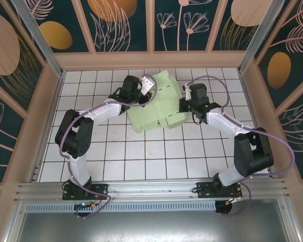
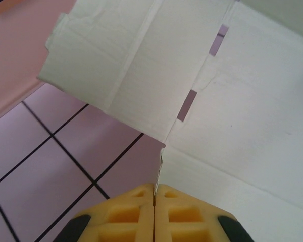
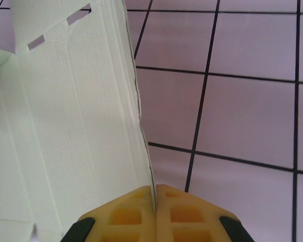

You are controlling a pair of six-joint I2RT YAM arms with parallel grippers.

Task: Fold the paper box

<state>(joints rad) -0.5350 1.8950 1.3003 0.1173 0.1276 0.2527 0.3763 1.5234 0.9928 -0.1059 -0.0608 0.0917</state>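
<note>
Fingers [image 2: 123, 217] are pinching thin box [image 1: 156, 111] edges: left gripper [image 1: 148, 86] on its upper-left, right gripper [image 1: 184, 106] on its right. Box is lying upper-center of frame, between them.

pale green paper box [image 1: 161, 107]

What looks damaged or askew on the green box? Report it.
No tear shows. The paper box has a faint crease beside a slot, seen from the left wrist. Left tool and right tool pinch its edges.
</note>
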